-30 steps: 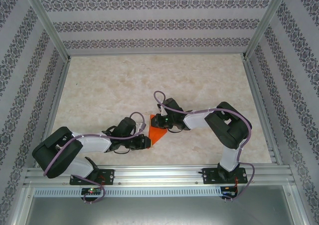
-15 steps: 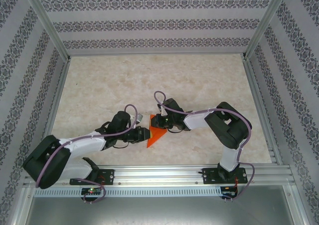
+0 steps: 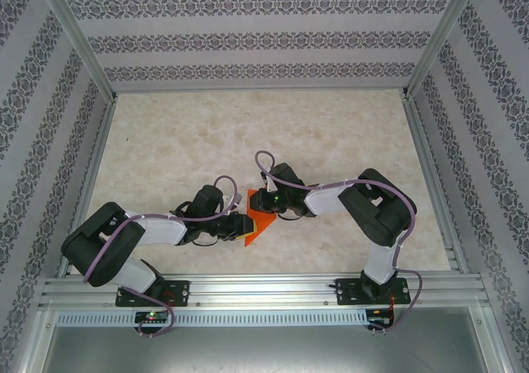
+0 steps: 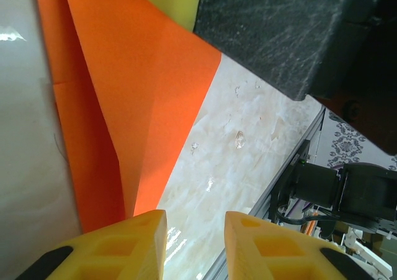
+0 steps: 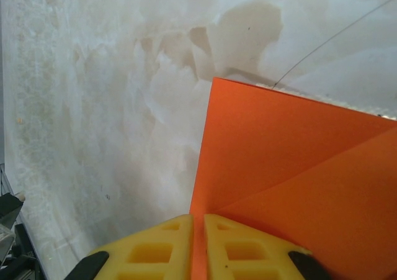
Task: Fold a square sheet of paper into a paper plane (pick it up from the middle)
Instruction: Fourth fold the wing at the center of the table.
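Observation:
The orange sheet of paper (image 3: 261, 224) is folded into a broad triangle with creases, lying low on the table. In the right wrist view my right gripper (image 5: 198, 221) is shut on the paper's (image 5: 298, 156) edge. My right gripper (image 3: 263, 201) holds it from the far side. My left gripper (image 3: 240, 225) is beside the paper's left edge. In the left wrist view the left gripper (image 4: 195, 230) is open with bare table in the gap, and the paper (image 4: 142, 106) runs down just left of its left finger (image 4: 118, 249).
Marbled tabletop (image 3: 248, 133) stretches far behind both arms. An aluminium rail (image 3: 264, 289) runs along the near edge with the arm bases. Patterned walls and frame posts (image 3: 78, 38) enclose the sides and back. The right arm's base (image 4: 347, 187) shows past the table edge.
The left arm swung out to the left and came back, leaving its gripper beside the paper's left edge with jaws a little wider. The right gripper kept its hold.

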### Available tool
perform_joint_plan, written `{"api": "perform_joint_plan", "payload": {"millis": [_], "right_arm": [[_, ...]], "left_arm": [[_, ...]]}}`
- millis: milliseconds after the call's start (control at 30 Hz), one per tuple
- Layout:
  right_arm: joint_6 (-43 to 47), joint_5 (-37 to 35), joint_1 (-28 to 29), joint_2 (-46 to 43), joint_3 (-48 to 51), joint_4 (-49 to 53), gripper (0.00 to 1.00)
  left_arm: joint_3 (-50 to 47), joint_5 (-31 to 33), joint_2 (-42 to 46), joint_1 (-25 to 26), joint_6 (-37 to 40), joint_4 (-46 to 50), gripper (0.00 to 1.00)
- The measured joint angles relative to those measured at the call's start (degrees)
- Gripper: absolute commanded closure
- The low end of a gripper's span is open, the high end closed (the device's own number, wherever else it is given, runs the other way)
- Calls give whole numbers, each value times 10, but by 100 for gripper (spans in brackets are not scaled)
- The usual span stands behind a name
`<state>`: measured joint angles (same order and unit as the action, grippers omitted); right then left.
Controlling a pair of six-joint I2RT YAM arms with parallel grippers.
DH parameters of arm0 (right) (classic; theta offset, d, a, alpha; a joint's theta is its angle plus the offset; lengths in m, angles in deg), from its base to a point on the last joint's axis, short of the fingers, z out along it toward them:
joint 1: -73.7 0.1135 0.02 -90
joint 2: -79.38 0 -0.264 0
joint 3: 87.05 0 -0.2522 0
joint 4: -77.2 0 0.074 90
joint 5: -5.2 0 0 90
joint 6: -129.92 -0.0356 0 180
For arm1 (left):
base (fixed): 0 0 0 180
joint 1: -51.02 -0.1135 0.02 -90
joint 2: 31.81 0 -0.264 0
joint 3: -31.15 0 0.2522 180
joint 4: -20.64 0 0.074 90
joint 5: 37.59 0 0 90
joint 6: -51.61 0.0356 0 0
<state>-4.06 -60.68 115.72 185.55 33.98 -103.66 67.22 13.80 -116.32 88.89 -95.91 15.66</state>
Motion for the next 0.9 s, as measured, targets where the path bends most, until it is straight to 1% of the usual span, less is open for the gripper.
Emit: {"api": "perform_joint_plan", "payload": {"millis": [167,333,600,700,833,900], "right_arm": [[0,0,0,2,0,-5,86],[0,0,0,3,0,-7,86],[0,0,0,3,0,-7,86],[0,0,2,3,0,-7,86],[0,-2,3,4,1,-11,86],[0,-2,3,4,1,-12,86]], "left_arm": [[-1,11,5,0,7,23,68],[-8,25,33,0,19,59,67],[-19,23,44,0,28,84,67],[-22,22,83,0,28,103,66],[-16,31,169,0,28,128,65],[-2,33,180,0,29,129,65]]}}
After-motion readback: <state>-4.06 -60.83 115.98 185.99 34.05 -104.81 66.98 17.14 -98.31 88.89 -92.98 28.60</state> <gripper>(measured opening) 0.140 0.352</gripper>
